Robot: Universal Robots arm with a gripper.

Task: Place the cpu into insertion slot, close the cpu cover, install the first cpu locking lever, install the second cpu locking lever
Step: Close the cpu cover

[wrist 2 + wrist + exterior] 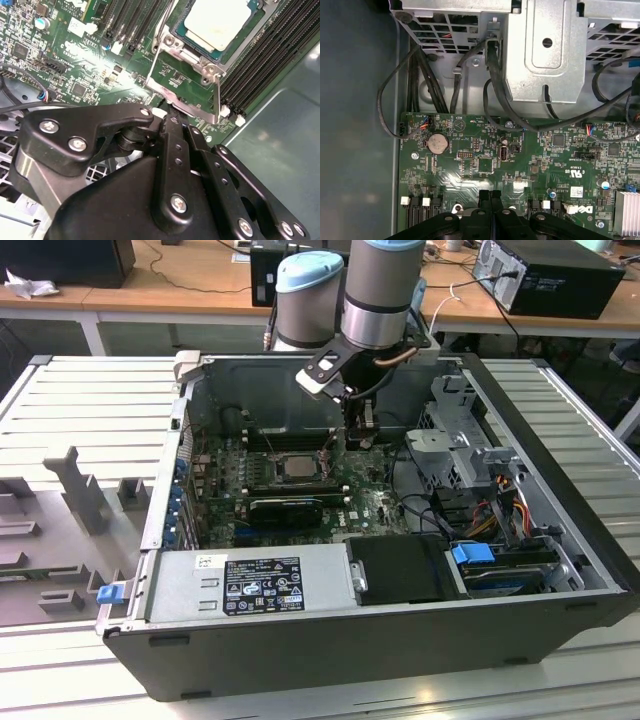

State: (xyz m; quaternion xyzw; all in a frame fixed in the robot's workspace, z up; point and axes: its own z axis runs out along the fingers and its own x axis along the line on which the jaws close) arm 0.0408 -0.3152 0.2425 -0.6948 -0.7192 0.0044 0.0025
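The cpu (297, 466) (217, 22), with its pale metal face up, lies in the insertion slot (275, 462) on the green motherboard inside the open case. The silvery cpu cover (176, 41) stands open at the socket's side and leaves the cpu's edges uncovered. The raised cover's edge ends right at my fingertips; I cannot tell whether they touch. My gripper (366, 435) (172, 120) (490, 195) is shut with nothing between its fingers. It hangs low over the board, just beside the socket on the exterior view's right.
Long black RAM slots (260, 60) flank the socket. A metal drive cage (545, 50) with black cables (495, 90) stands to the right of the gripper in the exterior view. The power supply (250, 585) fills the case's front. Grey fixtures (85, 490) sit outside on the exterior view's left.
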